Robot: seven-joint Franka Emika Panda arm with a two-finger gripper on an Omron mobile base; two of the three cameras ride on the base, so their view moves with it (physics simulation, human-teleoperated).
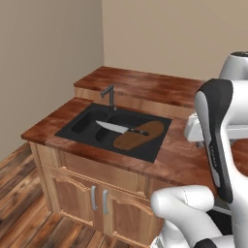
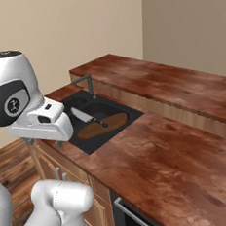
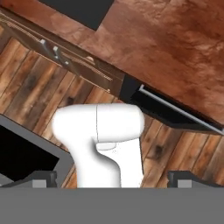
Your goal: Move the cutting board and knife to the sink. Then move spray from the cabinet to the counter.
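Jaws spread wide, holding nothing; gripper (image 3: 112, 179) looks down over floor and counter (image 3: 175, 48) edge. Board (image 1: 139, 135) lies in black sink (image 1: 77, 127), right side. Knife's handle rests across board's middle, blade pointing left, toward faucet (image 1: 109, 95).

We see the cutting board (image 1: 139, 135) lying in the black sink (image 1: 80, 127), tilted up at its right end, with the knife (image 1: 121, 129) across it. The faucet (image 1: 109, 95) stands behind, on the counter (image 1: 179, 157).
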